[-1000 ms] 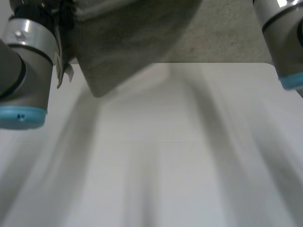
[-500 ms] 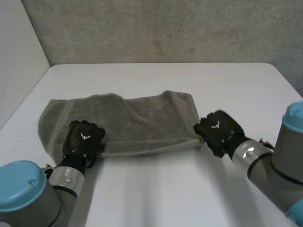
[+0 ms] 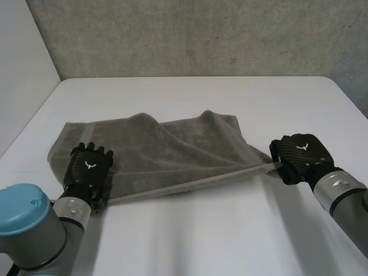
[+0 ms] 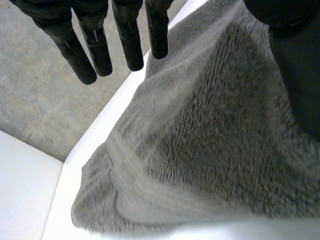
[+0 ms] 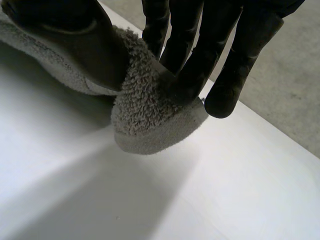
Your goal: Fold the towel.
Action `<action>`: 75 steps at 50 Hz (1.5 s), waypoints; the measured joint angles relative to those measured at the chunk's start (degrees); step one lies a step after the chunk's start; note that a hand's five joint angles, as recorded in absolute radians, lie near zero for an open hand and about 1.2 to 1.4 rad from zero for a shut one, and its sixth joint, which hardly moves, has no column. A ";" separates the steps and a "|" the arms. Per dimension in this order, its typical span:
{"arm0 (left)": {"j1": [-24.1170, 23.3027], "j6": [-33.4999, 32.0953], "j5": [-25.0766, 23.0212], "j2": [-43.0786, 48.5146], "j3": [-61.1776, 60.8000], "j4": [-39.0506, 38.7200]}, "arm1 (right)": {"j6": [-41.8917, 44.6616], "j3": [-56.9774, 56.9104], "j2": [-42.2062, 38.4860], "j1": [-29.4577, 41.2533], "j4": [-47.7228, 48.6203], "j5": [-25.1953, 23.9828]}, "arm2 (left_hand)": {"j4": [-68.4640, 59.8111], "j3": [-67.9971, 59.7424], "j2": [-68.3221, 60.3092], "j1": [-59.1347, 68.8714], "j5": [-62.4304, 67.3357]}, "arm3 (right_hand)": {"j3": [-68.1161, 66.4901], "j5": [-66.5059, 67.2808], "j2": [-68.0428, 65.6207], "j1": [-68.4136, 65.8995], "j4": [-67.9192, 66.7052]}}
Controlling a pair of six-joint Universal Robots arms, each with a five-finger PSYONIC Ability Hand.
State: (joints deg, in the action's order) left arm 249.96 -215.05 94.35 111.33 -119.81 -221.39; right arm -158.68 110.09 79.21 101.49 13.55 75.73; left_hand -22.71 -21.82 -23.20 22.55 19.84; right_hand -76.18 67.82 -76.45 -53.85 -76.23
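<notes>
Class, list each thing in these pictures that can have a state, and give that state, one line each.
Grey terry towel: lying rumpled on the table, near edge stretched straight between the two hands.
Black left hand: open, just above the towel's near left corner.
Black right hand: shut, pinching the towel's near right corner between thumb and fingers.
White table: bearing the towel.

White table point(image 3: 190, 230), a rumpled grey towel point(image 3: 172, 152) lying spread across its near middle.
</notes>
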 measured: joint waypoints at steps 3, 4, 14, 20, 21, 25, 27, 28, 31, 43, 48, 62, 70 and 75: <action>0.52 0.02 0.02 -0.45 -0.55 0.28 | -1.52 0.04 -0.09 -0.72 0.30 -0.06 | -0.13 -0.30 -0.10 0.16 0.76 | 0.00 0.00 0.00 0.00 0.00; 0.67 0.04 0.03 -0.81 -0.81 0.43 | -1.99 0.07 -0.15 -0.90 0.47 -0.07 | -1.15 -1.58 -1.11 1.20 2.51 | 0.00 0.00 0.00 0.00 0.00; 1.14 1.04 -0.19 -6.43 -1.93 5.63 | -2.70 0.42 -1.20 -0.93 2.11 -0.15 | -24.84 -25.53 -24.28 25.12 26.81 | 0.00 0.00 0.00 0.00 0.00; 2.36 2.40 -3.65 -11.60 -0.93 14.24 | -2.41 0.42 -2.04 -0.87 2.72 -0.20 | -26.06 -26.95 -25.59 26.27 28.49 | 0.00 0.01 0.00 0.00 0.00; 2.92 2.87 -4.92 -12.39 -0.69 15.90 | -2.38 0.39 -2.18 -0.88 2.78 -0.21 | -26.06 -26.96 -25.59 26.28 28.49 | 0.00 0.01 0.00 0.00 0.00; 5.77 4.95 -10.18 -14.48 0.18 21.48 | -2.31 0.33 -2.58 -0.91 2.91 -0.22 | -26.05 -26.95 -25.59 26.28 28.49 | 0.00 0.01 0.00 0.00 0.00; 7.93 6.39 -13.62 -15.18 0.72 24.69 | -2.27 0.27 -2.85 -0.93 3.00 -0.23 | -26.05 -26.95 -25.59 26.28 28.49 | -0.01 0.01 0.00 0.00 0.00; 8.94 7.04 -15.19 -15.35 0.94 26.10 | -2.23 0.24 -3.01 -0.93 3.04 -0.23 | -26.05 -26.96 -25.59 26.28 28.49 | -0.01 0.01 0.00 0.00 0.00; 11.29 8.52 -18.85 -15.32 1.43 29.65 | -2.15 0.14 -3.53 -0.94 3.15 -0.24 | -26.05 -26.96 -25.59 26.28 28.49 | -0.01 0.01 0.00 0.00 0.00; 10.93 9.32 -22.06 -9.79 1.91 34.02 | -1.80 -0.35 -5.70 -0.86 3.25 -0.23 | -28.82 -29.79 -28.40 29.08 31.39 | -0.02 0.13 0.00 0.00 0.00; 10.11 9.20 -21.80 -7.73 2.17 33.76 | -1.62 -0.47 -6.13 -0.80 3.24 -0.23 | -29.05 -30.08 -28.78 29.40 31.56 | -0.02 0.13 0.00 0.00 0.00; 10.13 9.53 -20.38 -5.28 2.66 28.04 | -0.77 -0.63 -7.56 -0.46 3.56 -0.32 | -25.88 -26.89 -25.39 26.08 28.91 | -0.02 0.14 0.02 0.00 0.00; 9.99 9.65 -17.81 -3.42 2.33 21.94 | 0.10 -0.51 -7.87 -0.32 3.61 -0.32 | -25.91 -26.91 -25.41 26.09 28.93 | -0.02 0.13 0.02 0.00 0.00; 9.93 9.66 -17.24 -2.14 2.77 20.13 | 0.24 -0.43 -7.86 -0.32 3.64 -0.32 | -25.99 -26.97 -25.48 26.13 28.99 | -0.02 0.13 0.02 0.00 0.00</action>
State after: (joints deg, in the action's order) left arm 259.88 -205.40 77.11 109.19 -117.04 -201.26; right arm -158.44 109.66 71.35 101.17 17.19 75.41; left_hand -48.70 -48.79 -48.67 48.68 48.84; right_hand -76.20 67.95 -76.43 -53.85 -76.24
